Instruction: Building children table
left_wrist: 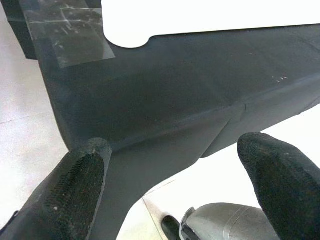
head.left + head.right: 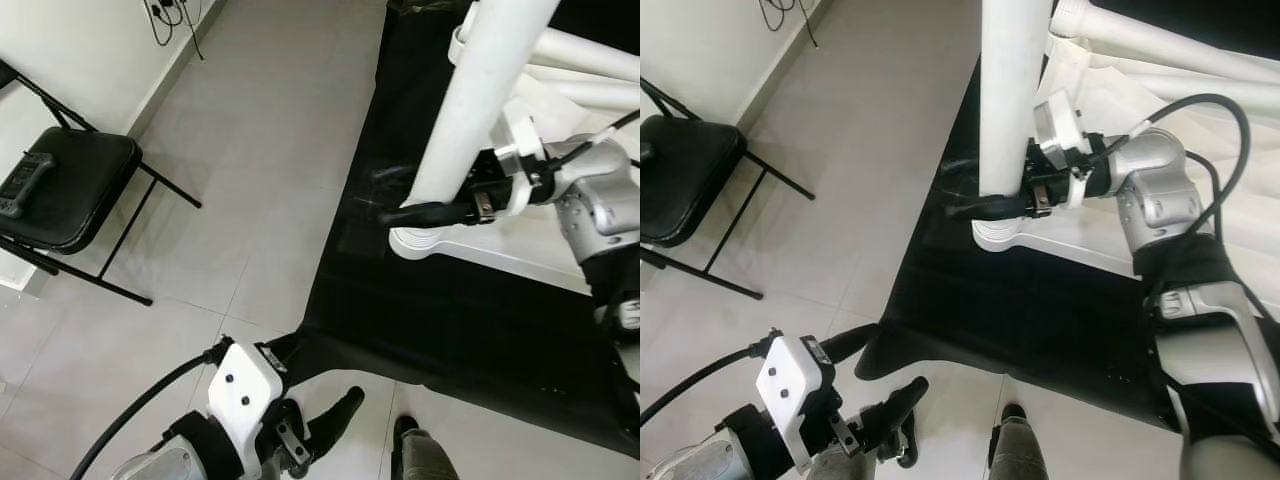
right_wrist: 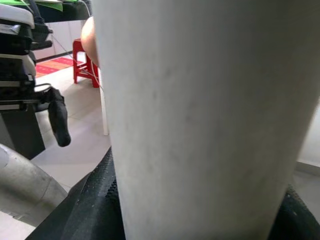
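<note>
While the right gripper (image 2: 985,207) is clamped round the lower end of a thick white table leg (image 2: 480,100), its black fingers (image 2: 430,213) wrap both sides of the tube just above the leg's round foot (image 2: 415,243). Leg stands nearly upright on a white tabletop panel (image 2: 520,250), at that panel's near corner, w/ more white legs (image 2: 590,55) lying across the panel behind it. Panel lies on a black mat (image 2: 450,320) draped over a raised table above the pale tile floor (image 2: 260,150); clear tape (image 1: 70,37) sits on the mat by the panel's rounded corner. Left gripper (image 1: 175,185) hangs low at the mat's near edge, fingers (image 1: 75,190) spread wide apart & holding nothing, above the floor beside the robot's foot (image 2: 425,455). Off the mat, a black folding chair (image 2: 70,190) stands near the wall w/ a dark controller (image 2: 25,180) on its seat; cables (image 2: 175,20) hang from the wall further back. Right wrist view: red stool (image 3: 82,60) in the far room.
</note>
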`<state>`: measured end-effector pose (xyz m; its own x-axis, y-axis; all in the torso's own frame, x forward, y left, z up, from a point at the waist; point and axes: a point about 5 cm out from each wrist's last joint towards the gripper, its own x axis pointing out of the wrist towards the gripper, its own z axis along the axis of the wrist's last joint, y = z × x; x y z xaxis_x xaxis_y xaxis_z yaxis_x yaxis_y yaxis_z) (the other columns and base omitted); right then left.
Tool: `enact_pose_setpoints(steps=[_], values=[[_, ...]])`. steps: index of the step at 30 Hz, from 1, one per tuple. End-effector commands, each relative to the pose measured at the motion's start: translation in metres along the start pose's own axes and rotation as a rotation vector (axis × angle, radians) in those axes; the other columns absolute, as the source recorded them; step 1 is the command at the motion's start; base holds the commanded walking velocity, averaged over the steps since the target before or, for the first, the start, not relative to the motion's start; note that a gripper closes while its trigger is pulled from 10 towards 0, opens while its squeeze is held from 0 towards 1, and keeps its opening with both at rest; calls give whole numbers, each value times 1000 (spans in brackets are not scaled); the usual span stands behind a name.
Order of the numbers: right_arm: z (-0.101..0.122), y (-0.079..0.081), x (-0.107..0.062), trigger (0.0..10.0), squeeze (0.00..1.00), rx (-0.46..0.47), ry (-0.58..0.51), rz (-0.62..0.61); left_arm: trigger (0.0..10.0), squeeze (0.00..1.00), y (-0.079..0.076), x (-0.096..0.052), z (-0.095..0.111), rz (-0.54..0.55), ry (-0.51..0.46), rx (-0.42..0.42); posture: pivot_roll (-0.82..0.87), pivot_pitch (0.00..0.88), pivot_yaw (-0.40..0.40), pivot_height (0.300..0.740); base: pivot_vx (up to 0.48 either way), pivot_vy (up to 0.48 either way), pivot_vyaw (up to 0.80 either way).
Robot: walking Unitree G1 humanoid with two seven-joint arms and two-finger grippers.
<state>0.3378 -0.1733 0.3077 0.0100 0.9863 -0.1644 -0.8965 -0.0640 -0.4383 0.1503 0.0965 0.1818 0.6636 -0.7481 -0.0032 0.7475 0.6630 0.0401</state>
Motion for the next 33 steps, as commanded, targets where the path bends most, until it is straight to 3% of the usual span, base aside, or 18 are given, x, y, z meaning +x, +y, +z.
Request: enact_pose_setpoints(steps=[1, 7, 12, 18, 23, 26, 28, 33], values=[[-29, 11, 12, 10000, 0, 112, 53, 31, 10000, 0, -2, -2, -5, -6, 27, -20, 49, 390, 97, 740, 0, 0, 0], [-39, 10, 11, 10000, 0, 131, 85, -112, 10000, 0, -2, -1, -5, -6, 24, -21, 40, 392, 91, 740, 0, 0, 0], [-42, 12, 7, 10000, 0, 139, 98, -156, 10000, 0, -2, 0, -5, -5, 23, -22, 34, 391, 90, 740, 0, 0, 0], [-46, 21, -2, 10000, 0, 138, 153, -368, 10000, 0, 0, 1, -5, -3, 18, -23, 12, 387, 82, 740, 0, 0, 0], [-49, 25, -3, 10000, 0, 148, 183, -432, 10000, 0, 0, 2, -6, -2, 17, -23, 6, 384, 81, 740, 0, 0, 0], [-59, 40, -5, 10000, 0, 237, 216, -682, 10000, 0, 4, 3, -7, 0, 15, -23, -14, 374, 81, 740, 0, 0, 0], [-59, 40, -5, 10000, 0, 237, 216, -682, 10000, 0, 4, 3, -7, 0, 15, -23, -14, 374, 81, 740, 0, 0, 0], [-64, 58, 2, 10000, 0, 294, 236, -852, 10000, 0, 7, 4, -9, 3, 15, -20, -29, 355, 84, 740, 0, 0, 0]])
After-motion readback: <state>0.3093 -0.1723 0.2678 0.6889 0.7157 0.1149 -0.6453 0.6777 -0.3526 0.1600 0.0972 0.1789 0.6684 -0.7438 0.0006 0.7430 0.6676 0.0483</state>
